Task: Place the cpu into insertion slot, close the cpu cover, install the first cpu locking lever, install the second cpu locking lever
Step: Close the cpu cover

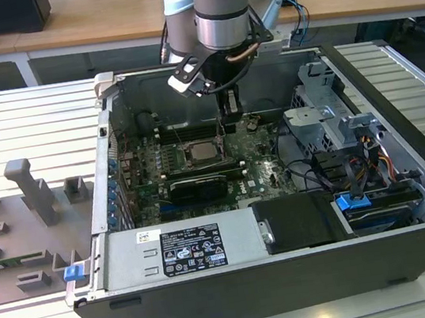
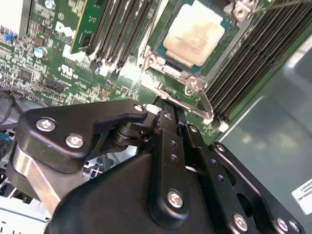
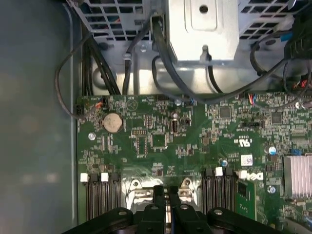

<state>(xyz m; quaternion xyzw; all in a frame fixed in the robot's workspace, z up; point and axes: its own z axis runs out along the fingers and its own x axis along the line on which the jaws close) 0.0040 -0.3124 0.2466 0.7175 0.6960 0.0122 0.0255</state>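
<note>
The cpu point(image 2: 195, 31) lies flat in the insertion slot point(image 2: 155, 52) on the green board, pale face up. It also appears in the exterior view as the cpu point(image 1: 199, 152). The silvery cpu cover point(image 2: 168, 68) stands raised and open at the socket's edge. One thin wire locking lever point(image 2: 206, 103) stands up from the socket's corner, and another rod point(image 2: 280, 6) crosses the far corner. My gripper point(image 2: 169, 106) hangs just off the socket's edge, beside that lever, fingers nearly closed, most likely on something thin between them. The gripper point(image 1: 229, 123) is at the socket's exterior-view right, and the gripper point(image 3: 165, 189) is over the board.
Black memory slots point(image 2: 253, 53) flank the socket. A long black card point(image 1: 197, 187) lies in front of it, then the power supply point(image 1: 179, 248). Drive cage point(image 1: 327, 122) and cables point(image 1: 310, 172) fill the exterior view's right. Case walls surround the board. Grey fixtures point(image 1: 34, 194) sit outside.
</note>
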